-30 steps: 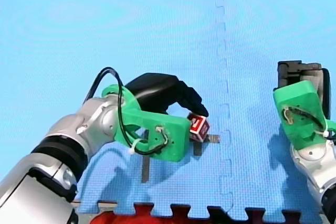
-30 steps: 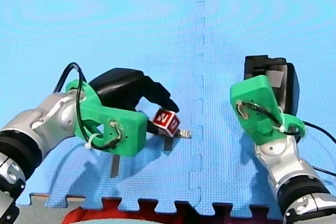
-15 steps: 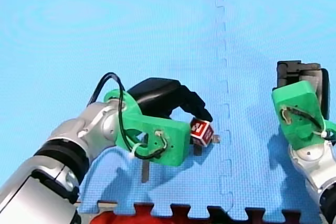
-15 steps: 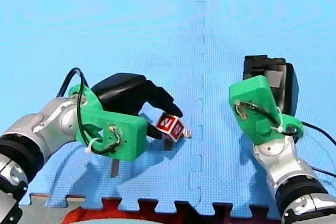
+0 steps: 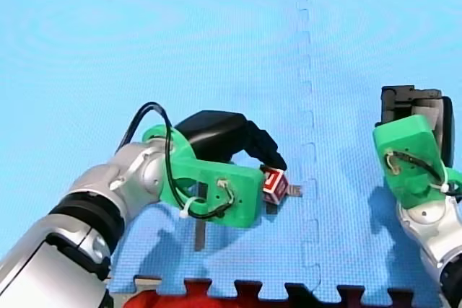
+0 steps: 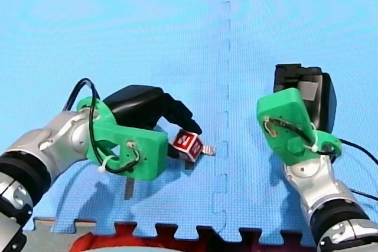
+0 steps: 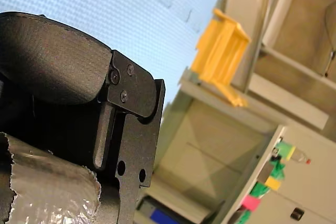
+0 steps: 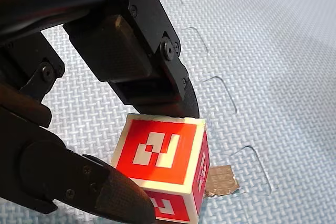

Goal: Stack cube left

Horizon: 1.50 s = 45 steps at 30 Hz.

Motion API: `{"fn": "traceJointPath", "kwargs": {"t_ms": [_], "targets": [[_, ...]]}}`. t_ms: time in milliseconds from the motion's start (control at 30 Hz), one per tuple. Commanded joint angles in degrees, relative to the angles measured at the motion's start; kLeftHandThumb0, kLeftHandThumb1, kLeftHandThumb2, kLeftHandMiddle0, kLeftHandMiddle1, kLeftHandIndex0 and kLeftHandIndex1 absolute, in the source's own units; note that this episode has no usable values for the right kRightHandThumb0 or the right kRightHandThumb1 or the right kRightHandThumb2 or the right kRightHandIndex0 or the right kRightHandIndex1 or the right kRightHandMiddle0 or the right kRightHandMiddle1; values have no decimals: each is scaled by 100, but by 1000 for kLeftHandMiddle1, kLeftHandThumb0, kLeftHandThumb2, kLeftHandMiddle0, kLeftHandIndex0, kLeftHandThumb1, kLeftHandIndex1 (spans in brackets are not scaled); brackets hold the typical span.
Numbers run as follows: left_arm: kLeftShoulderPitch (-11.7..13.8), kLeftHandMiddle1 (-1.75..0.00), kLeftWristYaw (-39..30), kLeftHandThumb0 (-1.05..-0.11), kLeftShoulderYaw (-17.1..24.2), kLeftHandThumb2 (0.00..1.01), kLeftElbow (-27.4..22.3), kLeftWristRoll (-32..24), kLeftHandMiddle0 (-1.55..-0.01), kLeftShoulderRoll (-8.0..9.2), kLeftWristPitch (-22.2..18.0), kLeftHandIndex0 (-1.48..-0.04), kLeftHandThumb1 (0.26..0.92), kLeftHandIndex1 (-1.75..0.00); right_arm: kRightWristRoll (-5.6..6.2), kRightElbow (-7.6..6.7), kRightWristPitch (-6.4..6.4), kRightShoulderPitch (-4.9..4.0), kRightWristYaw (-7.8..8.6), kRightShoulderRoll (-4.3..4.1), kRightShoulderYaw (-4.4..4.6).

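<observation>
Left hand point(image 5: 220, 133) with the cube point(image 5: 274, 185) pinched between its fingers point(image 8: 131, 61), near the front of the mat point(image 5: 216, 34). Compared with a second ago, the hand sits slightly lower and nearer the robot. The cube has come down with it and rolled a little in the grip, so that it now hangs just beside the tape point(image 5: 293, 191) marks; whether it touches the mat cannot be told. This reads as a lowering toward a placement rather than a lift (the cube rests on no other cube, so the stack is judged not yet made). Orientation: the cube is tilted, with no face level with the mat. One patterned face turns up toward the left hand's wrist camera, and a neighbouring face turns toward the tape. Being a cube, it has no long axis; its edges run skew to the mat's edges. Right hand point(image 5: 410, 102) stands over the mat's right side, well apart from the cube; it holds nothing.
</observation>
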Motion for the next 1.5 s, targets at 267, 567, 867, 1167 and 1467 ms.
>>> {"fn": "traceJointPath", "kwargs": {"t_ms": [267, 567, 867, 1167, 1467], "targets": [[-85, -1598, 359, -468, -122, 0, 142, 189, -1035, 60, 72, -1293, 806, -3, -4, -4, -74, 8, -7, -61, 1], [-82, -1629, 811, -469, -277, 0, 160, 394, -1010, 61, 96, -1276, 803, 0, -36, -18, -93, 3, -53, -34, 35], [-49, -874, 1419, -482, -334, 0, 163, 509, -1122, -16, 277, -1238, 809, -3, -62, -27, -99, 10, -106, -27, 79], [-91, -86, 974, -1040, -340, 8, 157, 408, -1145, 51, 235, -711, 876, -7, -82, -11, -95, 4, -144, -20, 103], [-60, -161, 385, -1048, -110, 0, 7, 45, -1311, 72, 260, -584, 858, 0, -131, 5, -83, 0, -205, -15, 121]]}}
